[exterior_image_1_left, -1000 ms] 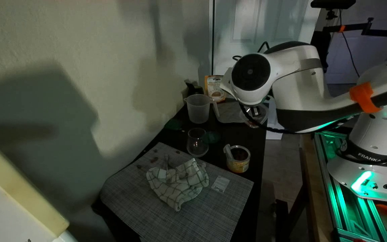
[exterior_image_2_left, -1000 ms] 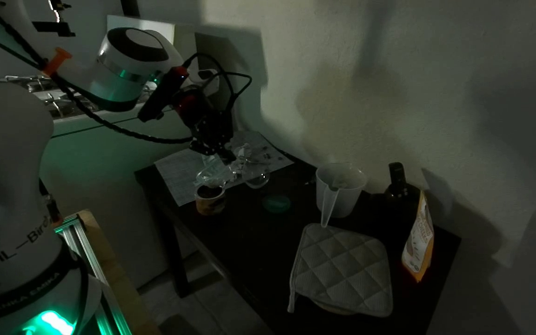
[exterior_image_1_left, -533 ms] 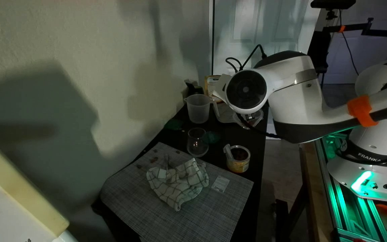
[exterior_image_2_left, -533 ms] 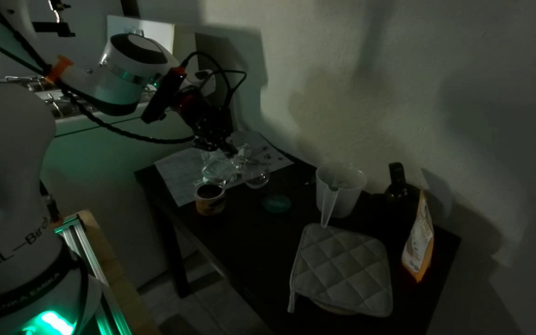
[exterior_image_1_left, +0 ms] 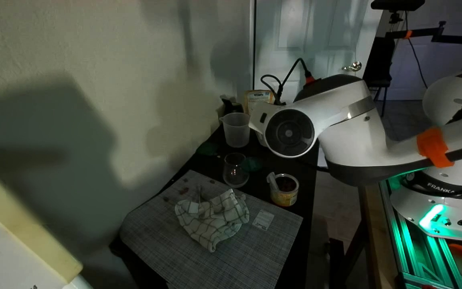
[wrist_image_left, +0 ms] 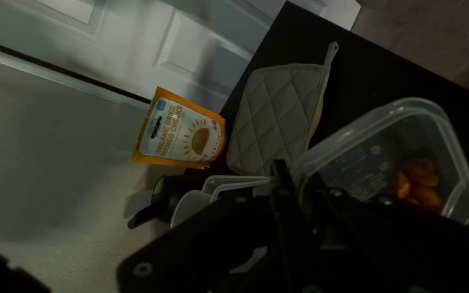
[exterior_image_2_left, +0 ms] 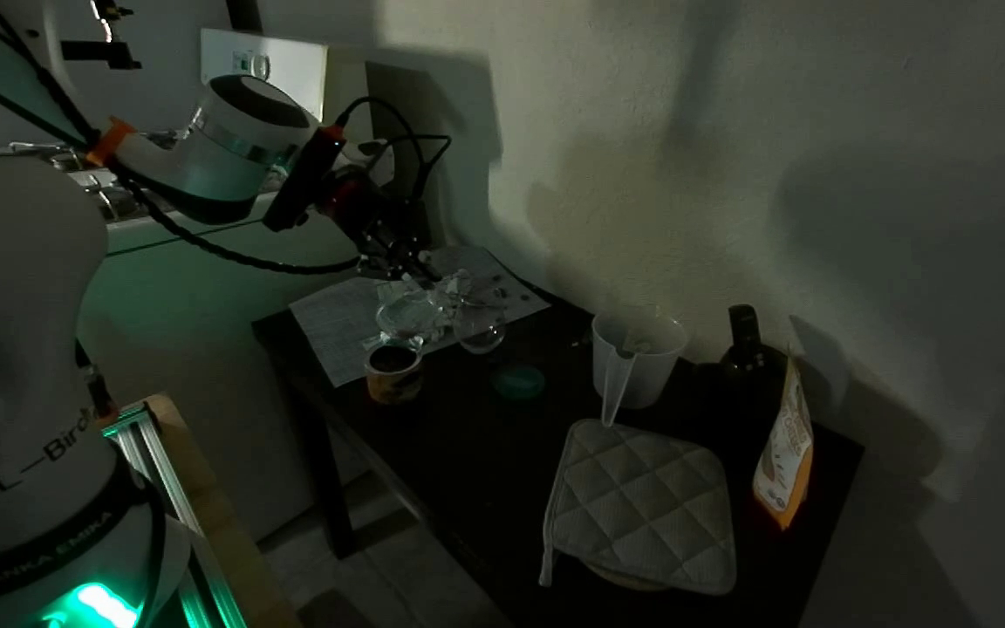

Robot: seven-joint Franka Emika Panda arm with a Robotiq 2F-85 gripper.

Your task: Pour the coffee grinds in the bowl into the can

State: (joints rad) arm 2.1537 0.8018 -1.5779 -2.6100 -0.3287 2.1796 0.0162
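The can [exterior_image_1_left: 285, 198] has a yellow label and dark contents, and stands upright on the dark table; it also shows in an exterior view [exterior_image_2_left: 393, 384]. A white piece sticks up at its rim. My gripper [wrist_image_left: 299, 179] is shut on the rim of a clear plastic tub [wrist_image_left: 356, 162] with orange pieces in it. In an exterior view the gripper [exterior_image_2_left: 427, 277] holds the tub [exterior_image_2_left: 415, 314] in the air, seen behind the can. In an exterior view the arm's wrist hides gripper and tub. The small pale-grey bowl is out of view or hidden.
A clear glass [exterior_image_1_left: 236, 170] stands near the can. A measuring jug [exterior_image_2_left: 638, 358], green lid [exterior_image_2_left: 518, 382], quilted pot holder [exterior_image_2_left: 642, 506], dark bottle [exterior_image_2_left: 745, 349] and mango bag [wrist_image_left: 181, 134] share the table. A checked cloth [exterior_image_1_left: 215, 220] lies on a grey mat [exterior_image_1_left: 251, 249].
The arm's wrist has come lower and nearer in an exterior view, covering the tub that showed before. The gripper still holds the tub. The can has not moved.
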